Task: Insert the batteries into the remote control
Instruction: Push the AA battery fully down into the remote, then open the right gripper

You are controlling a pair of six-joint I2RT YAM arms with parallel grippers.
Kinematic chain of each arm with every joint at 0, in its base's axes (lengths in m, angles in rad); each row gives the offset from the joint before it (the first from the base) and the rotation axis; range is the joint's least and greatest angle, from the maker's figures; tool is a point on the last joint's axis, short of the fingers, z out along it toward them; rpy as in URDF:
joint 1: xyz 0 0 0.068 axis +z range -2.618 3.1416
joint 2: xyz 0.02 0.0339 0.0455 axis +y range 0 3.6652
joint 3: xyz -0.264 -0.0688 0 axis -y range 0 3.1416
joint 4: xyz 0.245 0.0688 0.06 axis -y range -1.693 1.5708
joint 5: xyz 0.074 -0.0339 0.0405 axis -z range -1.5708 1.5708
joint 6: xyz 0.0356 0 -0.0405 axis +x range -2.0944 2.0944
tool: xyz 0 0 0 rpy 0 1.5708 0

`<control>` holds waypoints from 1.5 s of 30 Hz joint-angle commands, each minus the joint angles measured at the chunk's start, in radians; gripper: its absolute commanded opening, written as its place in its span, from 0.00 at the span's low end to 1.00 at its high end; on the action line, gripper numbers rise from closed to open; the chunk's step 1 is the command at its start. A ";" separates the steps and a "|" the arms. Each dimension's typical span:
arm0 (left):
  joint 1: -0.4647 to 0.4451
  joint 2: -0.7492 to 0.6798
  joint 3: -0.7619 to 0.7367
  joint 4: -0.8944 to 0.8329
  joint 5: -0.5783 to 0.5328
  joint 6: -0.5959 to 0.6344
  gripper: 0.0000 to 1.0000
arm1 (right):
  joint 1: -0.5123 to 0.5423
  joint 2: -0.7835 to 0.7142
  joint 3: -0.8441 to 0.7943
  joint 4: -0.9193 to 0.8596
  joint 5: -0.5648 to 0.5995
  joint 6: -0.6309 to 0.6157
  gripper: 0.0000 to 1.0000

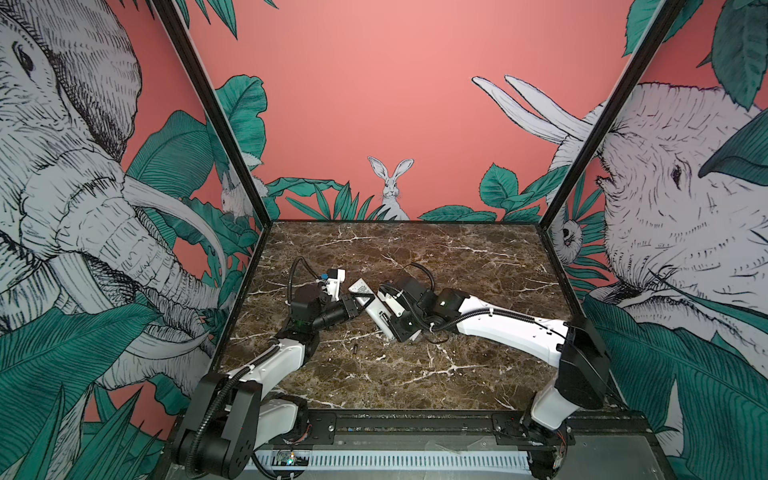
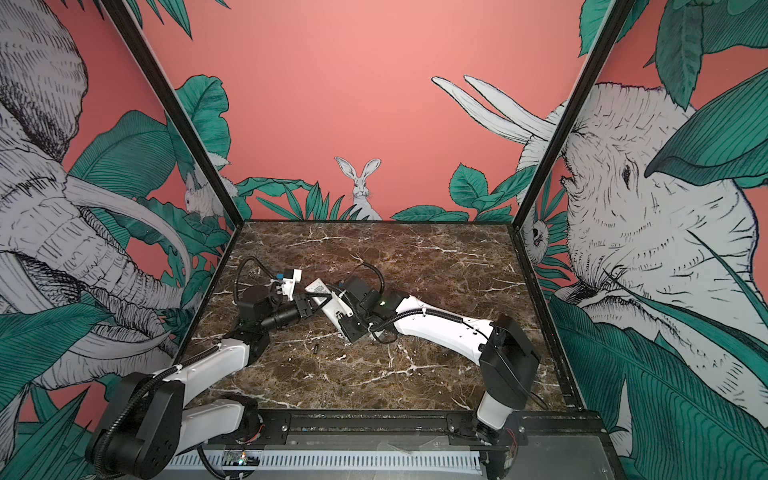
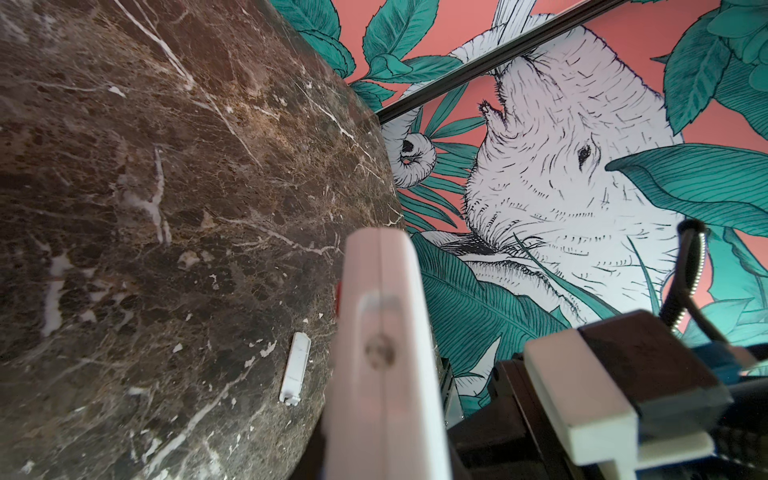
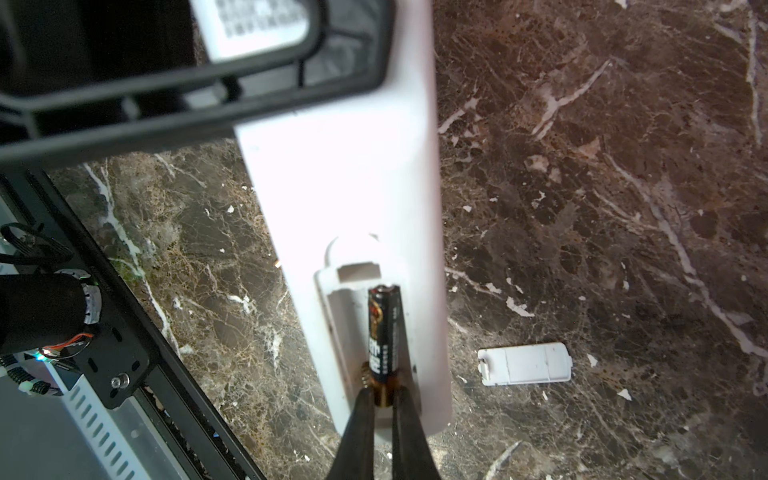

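The white remote control (image 4: 345, 174) is held off the marble, plain back up, with my left gripper (image 1: 360, 300) shut across it near the far end. In the left wrist view the remote control (image 3: 382, 332) shows edge-on and hides the jaws. Its battery compartment (image 4: 345, 316) is open. One battery (image 4: 383, 332), black with a gold end, lies in the slot. My right gripper (image 4: 382, 401) is shut on the gold end. A second battery (image 1: 355, 348) lies loose on the table in front of the remote, seen in both top views (image 2: 316, 348).
A short white plastic cover (image 4: 523, 369) lies flat on the marble table (image 1: 457, 353) beside the remote; the left wrist view shows this cover (image 3: 296, 368) too. Both arms meet at the table's middle left. A black frame rail (image 1: 415, 419) runs along the front edge.
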 commanded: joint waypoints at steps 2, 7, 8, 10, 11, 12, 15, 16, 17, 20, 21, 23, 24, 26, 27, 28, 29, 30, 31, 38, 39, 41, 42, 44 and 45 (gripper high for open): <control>0.000 -0.047 0.011 0.062 0.076 -0.059 0.00 | 0.005 0.042 0.031 0.008 -0.003 -0.016 0.09; 0.001 -0.052 0.019 0.061 0.091 -0.071 0.00 | -0.002 0.063 0.047 0.011 -0.005 -0.027 0.08; 0.001 -0.053 0.020 0.061 0.096 -0.070 0.00 | -0.002 0.068 0.052 0.008 -0.005 -0.031 0.08; 0.001 -0.055 0.023 0.056 0.107 -0.072 0.00 | -0.005 0.078 0.064 -0.004 0.004 -0.042 0.08; 0.003 -0.056 0.026 0.052 0.112 -0.070 0.00 | -0.008 0.084 0.074 -0.018 0.012 -0.052 0.08; 0.003 -0.058 0.027 0.046 0.117 -0.070 0.00 | -0.008 0.090 0.083 -0.031 0.020 -0.059 0.08; 0.004 -0.073 0.034 0.018 0.124 -0.060 0.00 | -0.010 0.106 0.109 -0.062 0.045 -0.073 0.08; 0.003 -0.078 0.034 0.008 0.123 -0.055 0.00 | -0.011 0.108 0.114 -0.067 0.055 -0.076 0.08; 0.004 -0.083 0.036 0.002 0.122 -0.052 0.00 | -0.011 0.111 0.121 -0.071 0.063 -0.077 0.08; 0.004 -0.090 0.035 -0.007 0.120 -0.049 0.00 | -0.009 0.107 0.125 -0.068 0.086 -0.074 0.08; 0.004 -0.092 0.035 -0.007 0.121 -0.051 0.00 | -0.008 0.104 0.123 -0.064 0.093 -0.072 0.08; 0.003 -0.093 0.036 -0.008 0.123 -0.054 0.00 | -0.005 0.096 0.112 -0.049 0.106 -0.069 0.09; 0.004 -0.095 0.035 -0.008 0.122 -0.053 0.00 | -0.005 0.093 0.108 -0.042 0.101 -0.069 0.10; 0.005 -0.099 0.035 -0.013 0.122 -0.051 0.00 | -0.007 0.094 0.106 -0.040 0.096 -0.070 0.10; 0.005 -0.098 0.036 -0.016 0.121 -0.050 0.00 | -0.006 0.094 0.104 -0.040 0.095 -0.069 0.11; 0.006 -0.098 0.035 -0.016 0.120 -0.048 0.00 | -0.006 0.091 0.102 -0.040 0.094 -0.071 0.12; 0.006 -0.098 0.037 -0.020 0.118 -0.042 0.00 | -0.006 0.089 0.098 -0.041 0.094 -0.073 0.12; 0.006 -0.099 0.036 -0.030 0.116 -0.036 0.00 | -0.006 0.083 0.097 -0.043 0.095 -0.072 0.13; 0.006 -0.102 0.039 -0.048 0.109 -0.023 0.00 | -0.006 0.073 0.092 -0.044 0.096 -0.071 0.14; 0.006 -0.118 0.069 -0.177 0.060 0.083 0.00 | -0.007 -0.039 0.008 -0.009 0.082 -0.069 0.24; 0.006 -0.113 0.071 -0.177 0.061 0.087 0.00 | -0.005 -0.063 -0.008 0.008 0.073 -0.069 0.25; 0.006 -0.099 0.072 -0.173 0.061 0.090 0.00 | -0.006 -0.113 -0.064 0.042 0.045 -0.069 0.29; 0.006 -0.093 0.072 -0.168 0.063 0.089 0.00 | -0.006 -0.131 -0.080 0.052 0.037 -0.069 0.32; 0.007 -0.083 0.070 -0.155 0.070 0.085 0.00 | -0.006 -0.153 -0.099 0.061 0.015 -0.076 0.36; 0.007 -0.077 0.069 -0.150 0.075 0.084 0.00 | -0.006 -0.160 -0.107 0.065 0.007 -0.080 0.38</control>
